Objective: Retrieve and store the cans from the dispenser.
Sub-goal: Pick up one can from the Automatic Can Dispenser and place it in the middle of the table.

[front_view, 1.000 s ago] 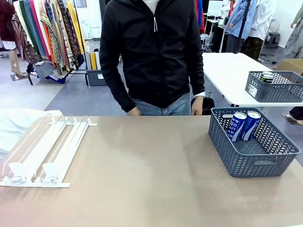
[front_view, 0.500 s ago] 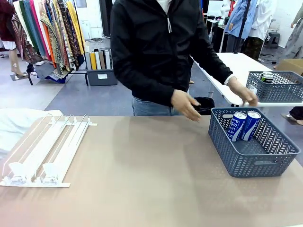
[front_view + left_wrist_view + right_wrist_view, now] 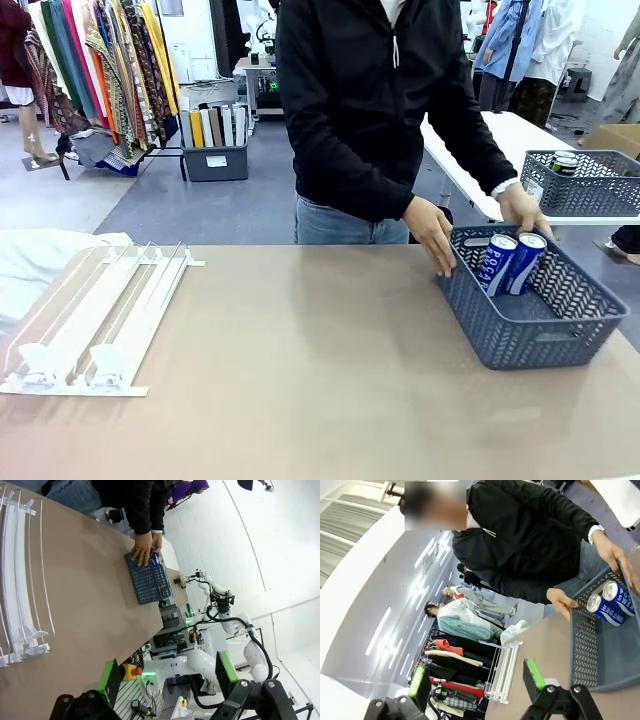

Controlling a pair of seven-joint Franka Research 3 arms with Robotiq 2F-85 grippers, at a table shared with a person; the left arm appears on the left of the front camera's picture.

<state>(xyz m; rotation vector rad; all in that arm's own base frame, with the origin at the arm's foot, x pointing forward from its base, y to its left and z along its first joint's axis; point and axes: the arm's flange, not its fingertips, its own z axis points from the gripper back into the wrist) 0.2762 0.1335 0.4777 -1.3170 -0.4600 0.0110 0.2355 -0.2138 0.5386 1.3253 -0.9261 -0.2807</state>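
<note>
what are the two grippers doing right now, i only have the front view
Observer: The left gripper is open, green pads wide apart, nothing between them.
Operator: and the right one
Observer: The right gripper is open and empty too. Its camera looks toward the grey plastic mesh basket with the two blue slim drink cans in it.
Operator: is the left one touching anything
Observer: No. In the left wrist view it hangs clear of the white sloped rail dispenser, which lies off to one side of it.
</note>
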